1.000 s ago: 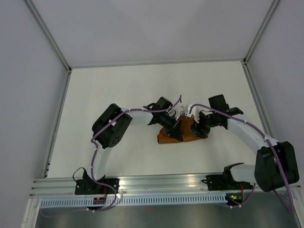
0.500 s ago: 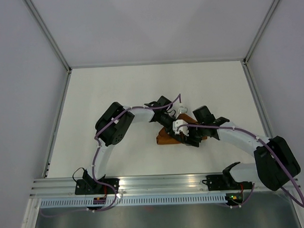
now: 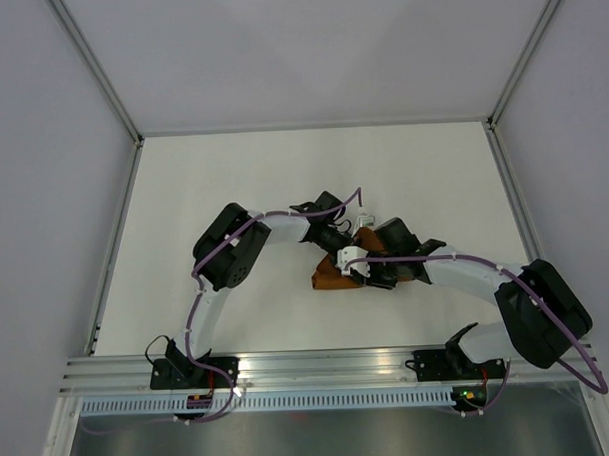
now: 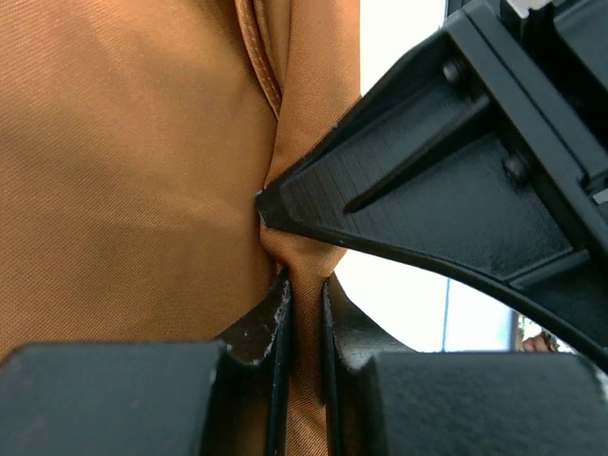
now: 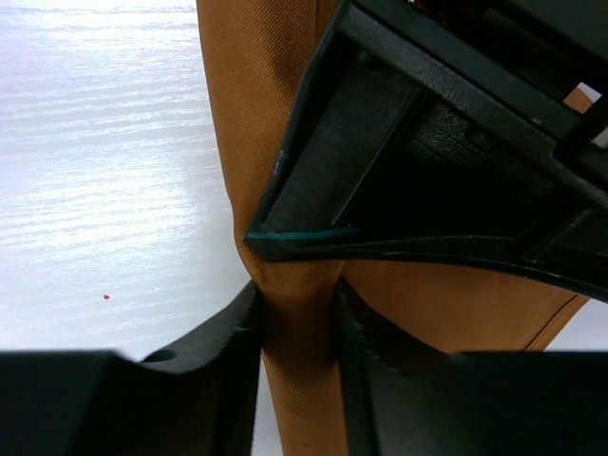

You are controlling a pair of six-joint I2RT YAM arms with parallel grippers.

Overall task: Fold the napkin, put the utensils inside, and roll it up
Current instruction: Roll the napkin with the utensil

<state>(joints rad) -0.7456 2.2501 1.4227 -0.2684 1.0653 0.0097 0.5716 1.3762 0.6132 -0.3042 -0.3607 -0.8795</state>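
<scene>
The rust-orange napkin lies bunched in a small folded bundle at the table's middle. My left gripper reaches it from the left and my right gripper from the right, their tips touching over it. In the left wrist view my left gripper is shut on a raised fold of the napkin. In the right wrist view my right gripper is closing on a fold of the napkin. A thin teal line runs along the other finger's edge.
The white table stretches around the bundle, with grey walls at its left, right and far sides. A metal rail runs along the near edge by the arm bases.
My right arm has swung left and lowered onto the napkin, its gripper now against my left gripper. The left arm has barely moved.
</scene>
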